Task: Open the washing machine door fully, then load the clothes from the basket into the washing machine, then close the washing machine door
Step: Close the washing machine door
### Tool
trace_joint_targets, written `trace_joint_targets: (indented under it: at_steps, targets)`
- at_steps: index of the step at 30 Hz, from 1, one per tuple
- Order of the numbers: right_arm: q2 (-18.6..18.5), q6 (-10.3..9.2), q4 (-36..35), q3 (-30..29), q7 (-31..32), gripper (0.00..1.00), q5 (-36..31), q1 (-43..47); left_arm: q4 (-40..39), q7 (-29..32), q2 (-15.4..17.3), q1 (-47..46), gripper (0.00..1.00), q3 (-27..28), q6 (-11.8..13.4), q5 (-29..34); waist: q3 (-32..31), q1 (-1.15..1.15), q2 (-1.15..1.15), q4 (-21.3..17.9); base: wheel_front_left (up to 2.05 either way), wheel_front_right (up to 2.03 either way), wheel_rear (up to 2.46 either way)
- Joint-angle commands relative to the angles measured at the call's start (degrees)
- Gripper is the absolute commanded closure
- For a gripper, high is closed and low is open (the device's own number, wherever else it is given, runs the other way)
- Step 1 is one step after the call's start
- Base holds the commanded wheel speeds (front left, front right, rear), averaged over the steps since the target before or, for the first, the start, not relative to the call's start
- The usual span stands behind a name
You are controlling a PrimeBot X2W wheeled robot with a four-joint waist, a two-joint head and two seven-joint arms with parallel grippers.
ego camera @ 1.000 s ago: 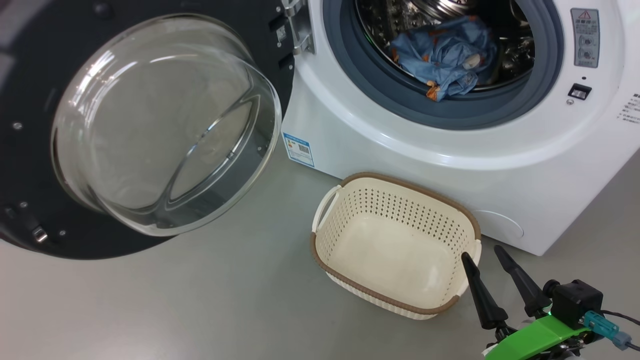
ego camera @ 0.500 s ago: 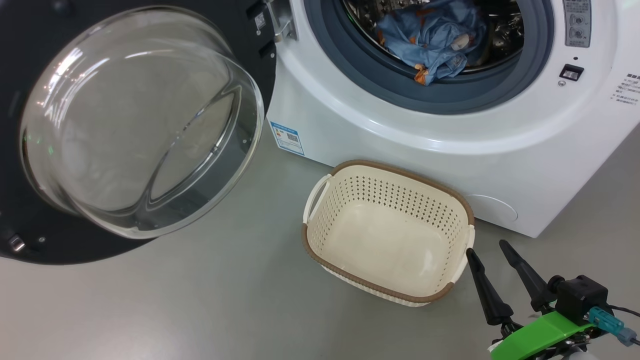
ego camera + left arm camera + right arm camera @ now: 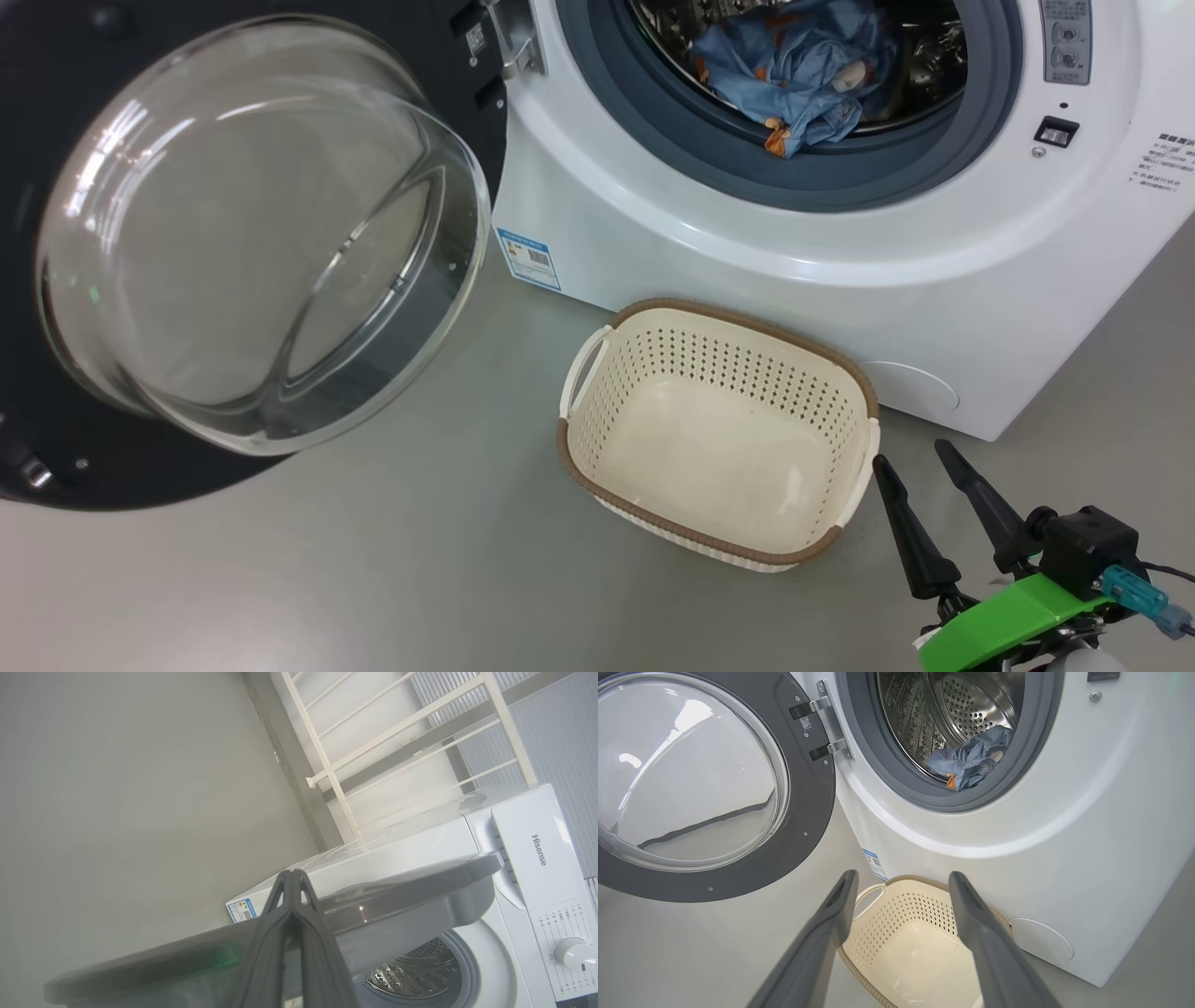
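The washing machine stands with its drum open, and the light blue clothes lie inside, one fold draped over the grey gasket. The washing machine door hangs open at the left, its glass bowl bulging toward me. The basket sits on the floor before the machine with nothing in it. My right gripper is open just right of the basket's near corner. From the right wrist, the right gripper frames the basket, with the clothes and the door beyond. My left gripper is shut on nothing, lying against the door's outer edge.
Grey floor surrounds the basket and runs under the open door. A white rack stands against the wall beside the machine. A blue label sticker marks the machine's lower left corner.
The head camera has shifted, so the machine and basket sit further left and higher. The door's lower rim sits lower against the machine, a slight swing. The right gripper stays open beside the basket.
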Motion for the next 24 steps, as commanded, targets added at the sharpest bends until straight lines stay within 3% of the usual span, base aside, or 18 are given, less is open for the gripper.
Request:
trace_joint_targets:
  at_steps: [1, 24]
  targets:
    - [-0.4, 0.09, -1.3, 1.1, -0.3, 0.00, -0.6, -1.1, -1.7, 2.7, 2.6, 0.1, 1.00, 0.6, -0.2, -0.7, -0.4, 0.00, 0.00, 0.0, 0.00, 0.00, 0.00]
    - [1.5, 0.09, -1.5, -0.1, -0.3, 0.00, 0.2, 2.4, -10.4, 22.7, 1.7, 3.4, 1.00, -1.6, -0.2, -5.6, -5.8, 0.00, 0.00, -0.4, 0.00, 0.00, 0.00]
